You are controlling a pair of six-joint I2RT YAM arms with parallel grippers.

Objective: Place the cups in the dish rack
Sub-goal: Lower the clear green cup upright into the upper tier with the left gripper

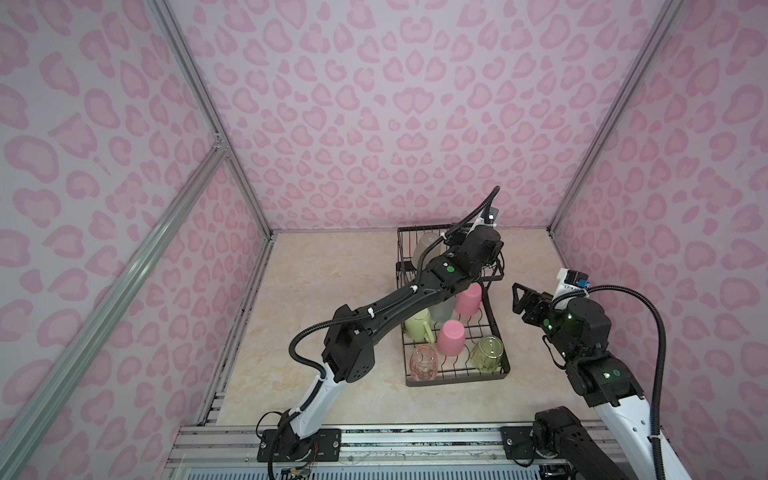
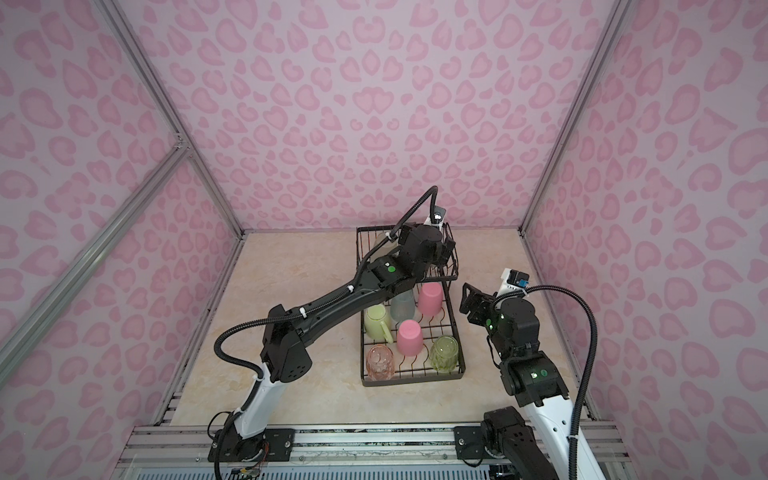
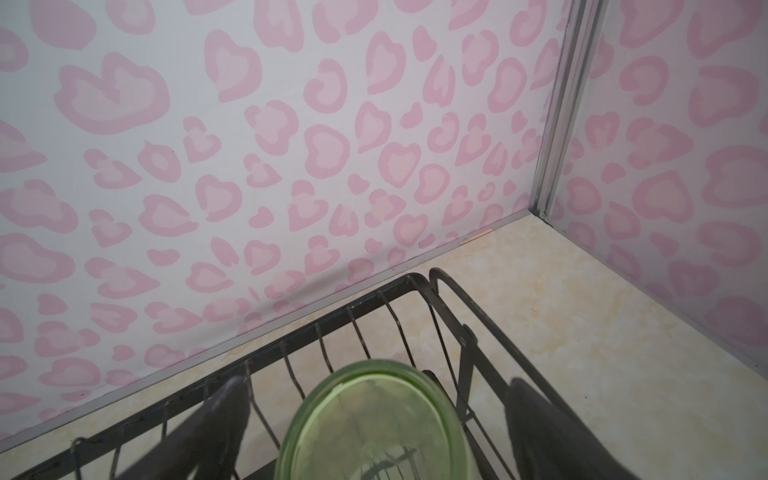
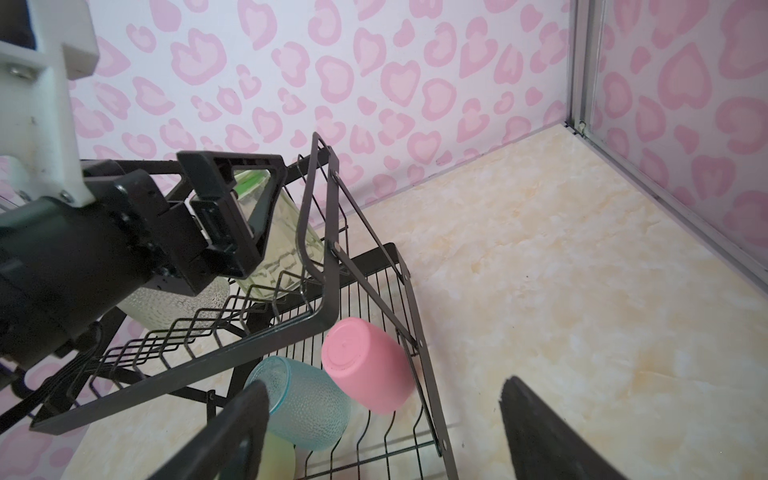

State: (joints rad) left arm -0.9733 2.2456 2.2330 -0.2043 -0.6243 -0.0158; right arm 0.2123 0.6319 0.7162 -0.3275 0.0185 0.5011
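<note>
Pink tumbler [image 1: 452, 337] sits rim-down low in the dish rack [image 1: 457, 380], presumably to drain. Right end effector [image 1: 524, 298] hangs open and empty beside it. Higher in frame, left end effector [image 3: 376, 386] straddles a green glass [image 4: 286, 232] in the raised basket [image 1: 419, 227], jaws wide, not touching.

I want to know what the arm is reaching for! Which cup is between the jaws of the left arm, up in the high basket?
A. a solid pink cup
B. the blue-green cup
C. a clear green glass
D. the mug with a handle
C: the left wrist view shows the clear green glass between the open jaws of the left gripper, inside the dish rack.
</note>
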